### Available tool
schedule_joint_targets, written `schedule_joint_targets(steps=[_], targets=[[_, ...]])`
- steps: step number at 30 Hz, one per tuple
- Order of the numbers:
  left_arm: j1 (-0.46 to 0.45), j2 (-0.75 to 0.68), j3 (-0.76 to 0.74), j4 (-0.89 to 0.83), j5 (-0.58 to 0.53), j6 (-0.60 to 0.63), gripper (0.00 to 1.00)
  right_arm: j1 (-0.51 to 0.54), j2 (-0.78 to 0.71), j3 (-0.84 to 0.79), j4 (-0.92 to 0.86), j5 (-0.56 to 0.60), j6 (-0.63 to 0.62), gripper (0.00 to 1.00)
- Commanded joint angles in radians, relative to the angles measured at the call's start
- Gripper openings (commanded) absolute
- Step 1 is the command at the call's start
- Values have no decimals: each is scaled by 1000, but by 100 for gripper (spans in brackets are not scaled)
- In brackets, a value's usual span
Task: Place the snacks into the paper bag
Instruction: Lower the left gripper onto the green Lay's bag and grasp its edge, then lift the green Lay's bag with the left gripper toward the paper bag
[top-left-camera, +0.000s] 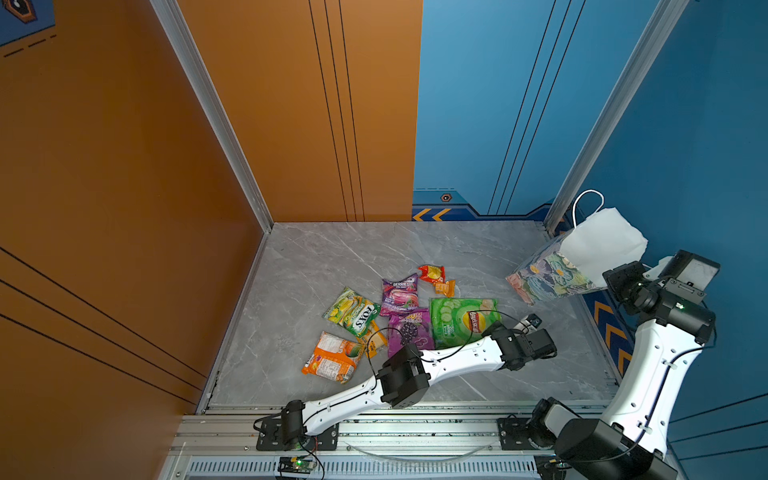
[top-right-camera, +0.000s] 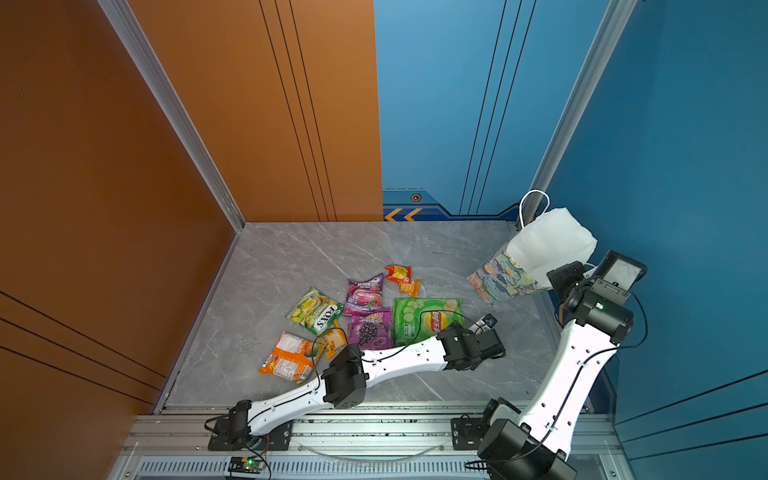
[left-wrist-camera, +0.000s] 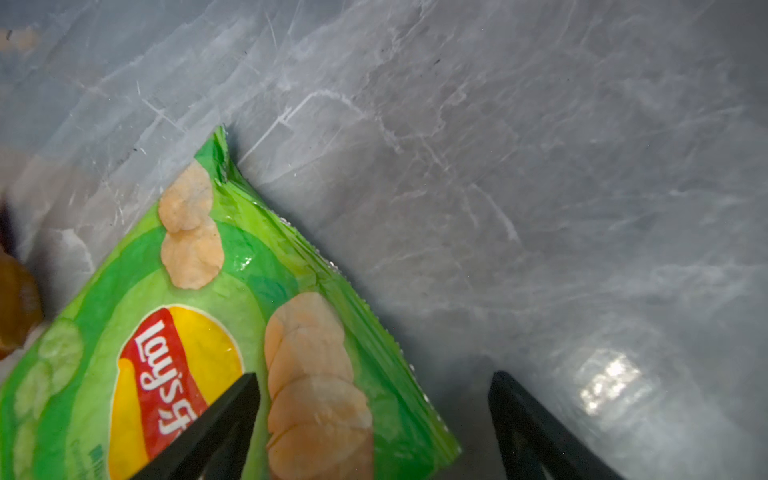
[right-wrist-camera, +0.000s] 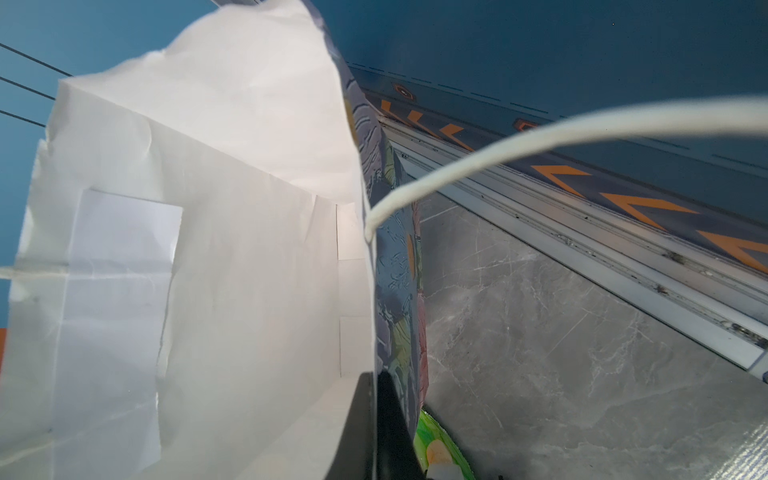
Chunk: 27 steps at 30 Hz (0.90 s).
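Straddling the right edge of the green crisps bag (top-left-camera: 457, 320), the left claw (left-wrist-camera: 374, 378) stands wide. In the left wrist view one finger lies over the packet's red and yellow logo and the other over bare bench (top-left-camera: 332, 257). Whether either finger touches the packet cannot be told. The left arm extends from the near edge across the middle of the bench to this position.

The right claw (right-wrist-camera: 376, 415) is clamped on the rim of the paper bag (top-left-camera: 552, 278), one finger against the white lining and one against the floral print. The paper bag sits at the far right of the bench, close to the left claw, and leans with its mouth up and to the right. One cord handle (top-left-camera: 586, 203) rises at its far side.

The snacks lie flat on the bench, left of the paper bag:
- berries bag (top-left-camera: 399, 293), far-left of the green crisps bag;
- grape bag (top-left-camera: 409, 330), touching the green crisps bag on its left;
- yellow-green bag (top-left-camera: 351, 311), left of both purple packets;
- orange bag (top-left-camera: 332, 357), nearest and leftmost;
- red sachet (top-left-camera: 432, 273) and orange sachet (top-left-camera: 445, 287), just beyond the green crisps bag.
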Motion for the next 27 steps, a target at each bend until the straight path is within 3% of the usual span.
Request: schedule_joint_targets(steps=[1, 6, 11, 13, 18, 27], targets=[[15, 28, -43, -45, -30, 30, 77, -5, -23, -12, 30, -19, 16, 0], [24, 24, -64, -66, -57, 12, 56, -4, -27, -20, 30, -19, 15, 0], [33, -75, -157, -64, -132, -85, 17, 8, -32, -29, 30, -10, 12, 0], [34, -116, -186, -55, -161, -109, 8, 18, -34, -36, 31, -4, 10, 0], [34, -262, -320, 34, -180, -126, 0, 46, -37, -43, 25, 25, -3, 0], [59, -670, -765, 377, -177, -140, 0, 104, -23, -44, 20, 60, -24, 0]])
